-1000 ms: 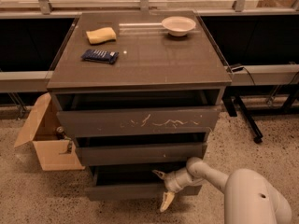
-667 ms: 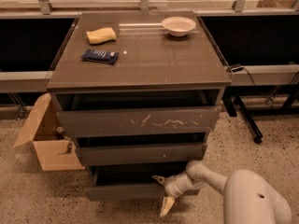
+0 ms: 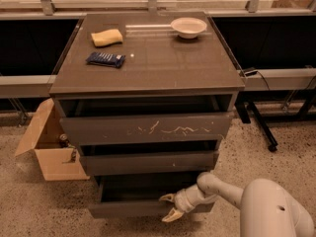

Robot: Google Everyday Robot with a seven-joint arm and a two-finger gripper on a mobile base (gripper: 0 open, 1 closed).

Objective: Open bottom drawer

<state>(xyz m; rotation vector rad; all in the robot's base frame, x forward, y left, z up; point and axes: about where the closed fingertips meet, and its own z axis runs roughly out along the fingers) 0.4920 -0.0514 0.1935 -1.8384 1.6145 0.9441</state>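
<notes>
- Grey-brown and slim: reaching for the flat handleless bottom drawer (image 3: pixel 128 209), lowest of three, with the cream two-finger gripper (image 3: pixel 169 207) spread apart at its top edge.
- Risking slipping off that thin edge, finding nothing to hook.
- Risking pulling crooked and jamming.

Dim warm light, pale pincer (image 3: pixel 166 208) against shadowed drawer (image 3: pixel 123 209)
</notes>
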